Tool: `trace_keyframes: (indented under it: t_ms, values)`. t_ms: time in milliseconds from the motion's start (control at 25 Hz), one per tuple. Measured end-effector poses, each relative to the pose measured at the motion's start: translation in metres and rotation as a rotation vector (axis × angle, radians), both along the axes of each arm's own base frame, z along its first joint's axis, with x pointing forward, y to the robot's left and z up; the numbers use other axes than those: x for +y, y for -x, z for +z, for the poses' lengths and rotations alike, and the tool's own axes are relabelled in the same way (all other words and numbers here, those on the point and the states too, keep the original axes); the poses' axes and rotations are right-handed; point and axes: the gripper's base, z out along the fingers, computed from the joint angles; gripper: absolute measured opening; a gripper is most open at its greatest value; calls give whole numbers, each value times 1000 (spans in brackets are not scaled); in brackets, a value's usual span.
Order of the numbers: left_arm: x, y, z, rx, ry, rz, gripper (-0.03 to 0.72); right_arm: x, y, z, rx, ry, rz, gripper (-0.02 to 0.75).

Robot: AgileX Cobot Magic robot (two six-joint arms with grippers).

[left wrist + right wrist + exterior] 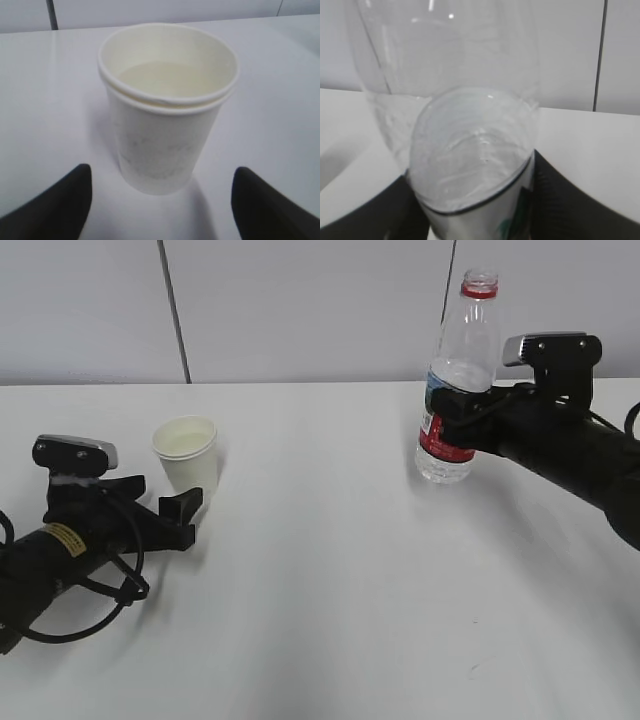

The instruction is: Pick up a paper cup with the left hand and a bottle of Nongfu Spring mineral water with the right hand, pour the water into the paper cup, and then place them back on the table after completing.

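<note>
A white paper cup [188,453] stands upright on the white table [320,580] at the left; in the left wrist view the cup [165,135] shows a pale liquid level inside. My left hand's gripper [183,519] is open just in front of the cup, with its fingers [55,200] short of the cup's base and apart from it. My right hand's gripper [456,426] is shut on the uncapped Nongfu Spring bottle [460,360] at its red label and holds it upright. Its base is at or just above the table. Water fills about half of the bottle.
A grey panelled wall [300,310] runs behind the table. A black cable [100,590] loops beside the left arm. Bare tabletop lies between cup and bottle.
</note>
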Motion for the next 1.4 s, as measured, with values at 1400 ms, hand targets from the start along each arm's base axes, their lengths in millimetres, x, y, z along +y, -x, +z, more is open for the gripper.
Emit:
trace_keyframes:
  t_ms: [1400]
  values:
    - [4, 24, 30, -41, 6, -29, 524, 2, -5, -50, 22, -13, 14, 374]
